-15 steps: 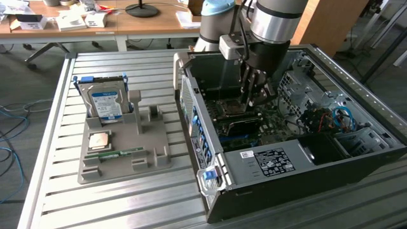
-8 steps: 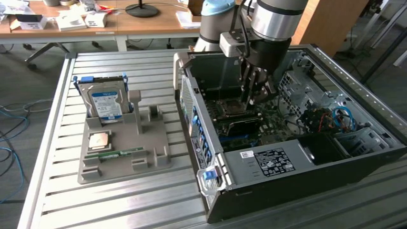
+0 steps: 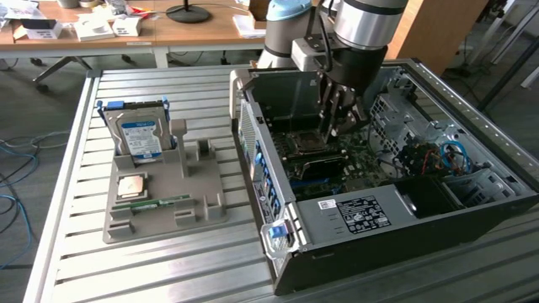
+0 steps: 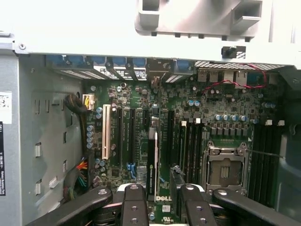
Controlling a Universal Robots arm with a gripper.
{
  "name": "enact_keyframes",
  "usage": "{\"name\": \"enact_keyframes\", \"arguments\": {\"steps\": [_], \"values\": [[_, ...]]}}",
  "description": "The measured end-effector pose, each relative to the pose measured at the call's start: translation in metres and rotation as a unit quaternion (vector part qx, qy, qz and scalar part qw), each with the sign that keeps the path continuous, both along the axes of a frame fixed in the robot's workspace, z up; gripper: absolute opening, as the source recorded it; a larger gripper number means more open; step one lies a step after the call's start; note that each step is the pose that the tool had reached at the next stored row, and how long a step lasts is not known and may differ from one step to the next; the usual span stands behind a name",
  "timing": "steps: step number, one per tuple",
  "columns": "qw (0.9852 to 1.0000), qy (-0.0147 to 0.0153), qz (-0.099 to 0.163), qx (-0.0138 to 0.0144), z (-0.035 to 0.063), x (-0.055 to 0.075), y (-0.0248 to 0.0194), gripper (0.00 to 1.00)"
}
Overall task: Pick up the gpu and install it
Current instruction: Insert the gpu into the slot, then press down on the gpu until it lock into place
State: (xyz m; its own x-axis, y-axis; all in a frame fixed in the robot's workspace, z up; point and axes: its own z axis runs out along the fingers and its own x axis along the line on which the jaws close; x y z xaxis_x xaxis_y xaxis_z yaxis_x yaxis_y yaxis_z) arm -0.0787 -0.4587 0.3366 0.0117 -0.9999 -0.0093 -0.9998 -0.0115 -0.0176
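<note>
The gpu (image 4: pixel 153 165) shows edge-on as a thin dark card standing upright among the expansion slots of the motherboard (image 4: pixel 141 108). My gripper (image 4: pixel 162 200) hangs right above it inside the open computer case (image 3: pixel 370 214), one finger (image 4: pixel 134 202) on each side of the card. A visible gap separates the card from the other finger (image 4: pixel 190 202), so the jaws stand open around it rather than pinching it. In the exterior view the gripper (image 3: pixel 341 123) reaches down into the case near the processor socket (image 3: pixel 310 142).
A grey parts holder (image 3: pixel 164 189) on the slatted metal table (image 3: pixel 76 265) carries a silver hard drive (image 3: pixel 139 136), a processor chip (image 3: pixel 130 185) and a green memory stick (image 3: pixel 151 205). Case walls, a white slot (image 4: pixel 106 132) and cables (image 3: pixel 446 154) surround the gripper.
</note>
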Motion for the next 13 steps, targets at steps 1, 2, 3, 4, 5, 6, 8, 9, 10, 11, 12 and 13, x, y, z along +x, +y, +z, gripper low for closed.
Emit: {"name": "enact_keyframes", "arguments": {"steps": [1,2,3,4,5,6,8,9,10,11,12,13], "values": [[1.0000,0.0000,0.000,0.0000,0.0004,0.0000,0.0000,0.34],[1.0000,0.0000,0.000,0.0001,0.0003,0.0000,0.0000,0.34],[1.0000,-0.0001,0.000,0.0001,0.0003,0.0000,0.0000,0.34],[1.0000,0.0000,0.000,0.0000,0.0004,0.0000,0.0000,0.34],[1.0000,0.0000,0.000,0.0000,0.0004,0.0000,0.0000,0.34],[1.0000,0.0000,0.000,0.0000,0.0004,0.0000,0.0000,0.34],[1.0000,0.0000,0.000,0.0000,0.0004,0.0000,0.0000,0.34],[1.0000,0.0000,0.000,0.0000,0.0004,0.0000,0.0000,0.34],[1.0000,0.0000,0.000,0.0000,0.0004,0.0000,0.0000,0.34],[1.0000,0.0000,0.000,0.0000,0.0004,0.0000,0.0000,0.34],[1.0000,0.0000,0.000,0.0000,0.0004,0.0000,0.0000,0.34],[1.0000,0.0000,0.000,0.0000,0.0004,0.0000,0.0000,0.34]]}}
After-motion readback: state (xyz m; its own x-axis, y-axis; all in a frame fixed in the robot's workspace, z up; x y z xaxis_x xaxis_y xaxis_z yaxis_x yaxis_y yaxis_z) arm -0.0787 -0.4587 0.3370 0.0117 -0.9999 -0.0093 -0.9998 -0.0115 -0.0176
